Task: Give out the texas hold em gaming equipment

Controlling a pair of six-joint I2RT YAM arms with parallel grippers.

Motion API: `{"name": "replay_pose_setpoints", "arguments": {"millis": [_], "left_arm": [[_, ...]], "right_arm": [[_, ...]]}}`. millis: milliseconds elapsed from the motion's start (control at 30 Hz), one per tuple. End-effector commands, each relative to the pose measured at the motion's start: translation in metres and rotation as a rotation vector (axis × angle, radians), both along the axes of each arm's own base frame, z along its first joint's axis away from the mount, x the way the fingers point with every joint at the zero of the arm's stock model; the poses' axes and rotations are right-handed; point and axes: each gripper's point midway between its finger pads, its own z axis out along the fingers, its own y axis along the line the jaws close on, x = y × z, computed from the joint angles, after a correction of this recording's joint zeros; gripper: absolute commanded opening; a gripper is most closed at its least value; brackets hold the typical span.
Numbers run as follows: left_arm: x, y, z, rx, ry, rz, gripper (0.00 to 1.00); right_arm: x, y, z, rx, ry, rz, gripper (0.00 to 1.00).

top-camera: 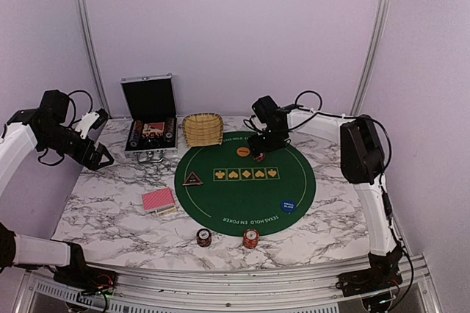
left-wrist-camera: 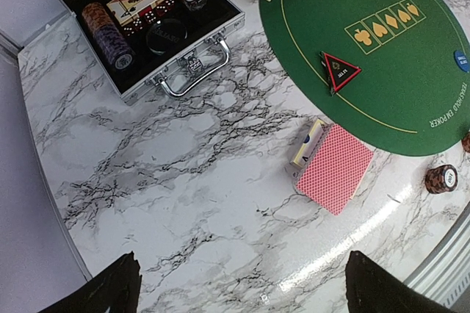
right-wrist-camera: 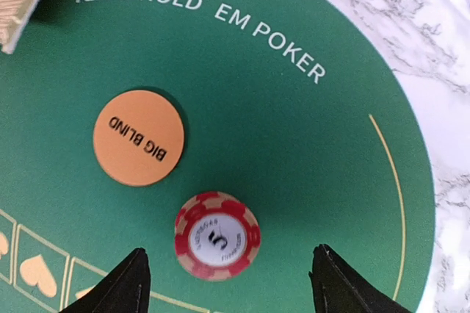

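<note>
White marble-veined tabletop, lilac walls, round green felt mat printed TEXAS HOLD'EM POKER.

Right gripper over the mat's far side, jaws apart, straddling a red-and-white "5" chip stack without touching it. Stack flat on the felt, just beside the orange BIG BLIND disc. Looks like a release, so: lift straight up, no sideways drift, no clipping the stack or nudging the disc.

Left gripper spread wide, holding nothing, hovering above bare marble near the silver-edged black case.

Elsewhere:
- blue disc on the mat, near right
- dark red-rimmed triangular marker at the mat's left edge
- pinkish-red-backed card deck on marble just off the mat
- two more chip stacks on marble at the near edge
- wicker basket beside the case

Materials: chips hard, round, smooth-faced, prone to sliding on each other; best gripped low across the diameter. Felt matte and grippy, marble glossy and slick. Cards thin, flat, awkward to pinch. Chip count in the placed stack hard to tell from above, probably a few.
</note>
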Motion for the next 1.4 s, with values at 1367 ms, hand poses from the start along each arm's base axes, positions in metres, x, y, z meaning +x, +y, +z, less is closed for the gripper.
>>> {"name": "replay_pose_setpoints", "arguments": {"millis": [1367], "left_arm": [[-0.005,0.002,0.015,0.002,-0.015,0.022,0.99]], "right_arm": [[-0.347,0.058,0.003,-0.051,0.292,0.525,0.81]]}}
